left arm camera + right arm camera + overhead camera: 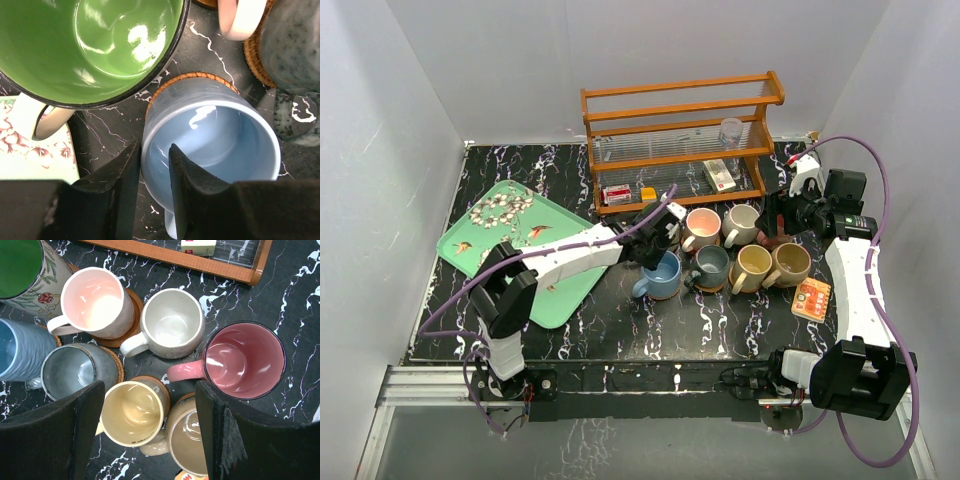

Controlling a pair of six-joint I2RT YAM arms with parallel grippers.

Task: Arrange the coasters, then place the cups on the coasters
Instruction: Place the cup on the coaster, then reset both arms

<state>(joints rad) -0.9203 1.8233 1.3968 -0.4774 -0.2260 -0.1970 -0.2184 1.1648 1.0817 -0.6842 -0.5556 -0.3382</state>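
Nearest us on the bench, the front row of cups runs left to right: light blue mug, grey-teal mug, yellow mug, tan mug.

The left end effector is down at the far-left rim of the light blue mug. Its jaws are narrow, with the mug's wall in the gap between them. We cannot tell whether they pinch that wall or merely straddle it. The mug stands upright on a woven coaster, whose edge shows on its far side.

The right end effector hangs just beyond the yellow and tan mugs, jaws wide and holding nothing.

Farther back stand the green mug, the pink mug on a dark wood coaster, the cream mug and the maroon mug.

We see no coaster edge under the cream or maroon mug, so we judge those two to be unfinished. The maroon mug lies almost directly beneath the right end effector. Its handle points left toward the cream mug, so its long axis runs left to right. The right arm is much the nearer.

Beyond them all stands the wooden rack.
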